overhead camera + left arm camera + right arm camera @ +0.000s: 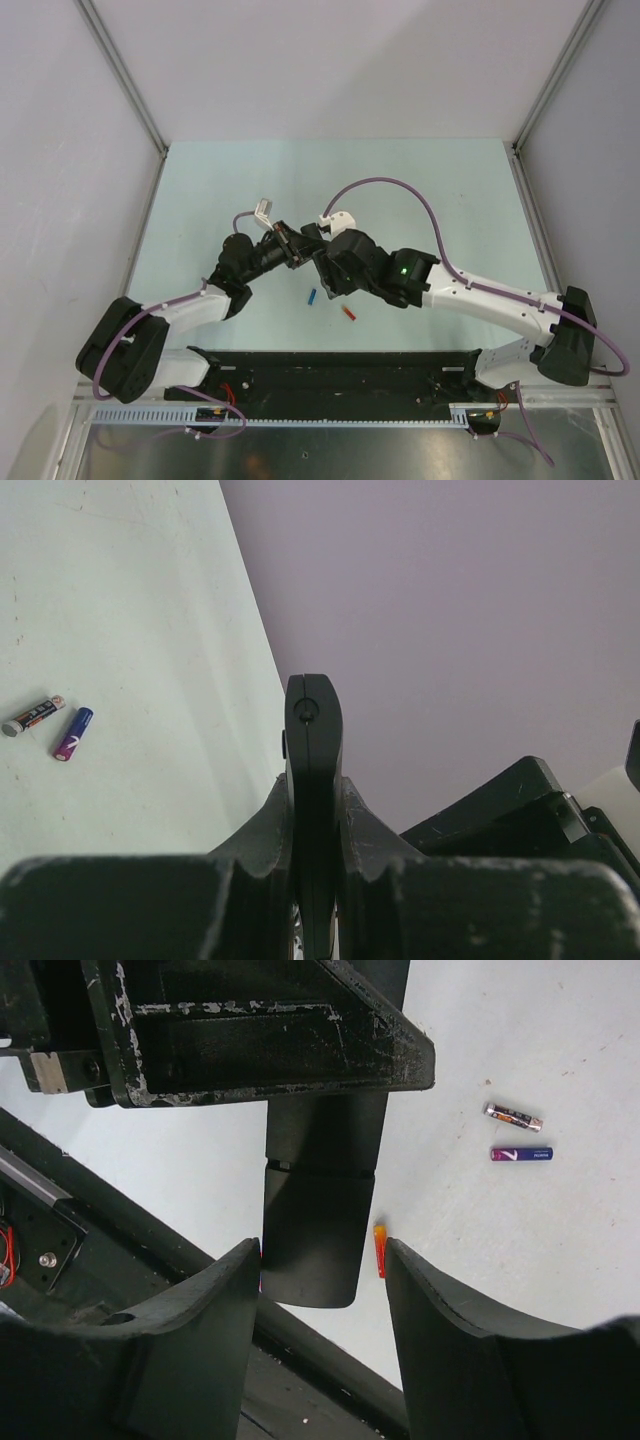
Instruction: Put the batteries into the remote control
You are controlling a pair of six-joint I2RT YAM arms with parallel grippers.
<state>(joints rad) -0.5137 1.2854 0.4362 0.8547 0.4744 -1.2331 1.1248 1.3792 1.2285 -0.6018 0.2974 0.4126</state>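
My left gripper is shut on the black remote control, which I see edge-on, sticking out past the fingers above the table. In the right wrist view the remote hangs from the left gripper. Its free end lies between the fingers of my open right gripper, with gaps on both sides. A red-orange battery lies on the table by the right finger. A silvery-dark battery and a blue-purple one lie farther off. From above, both grippers meet mid-table, with a blue battery and a red-orange battery just in front.
The black base rail runs along the near edge of the pale green table. Plain walls close in the back and both sides. Purple cables loop over both arms.
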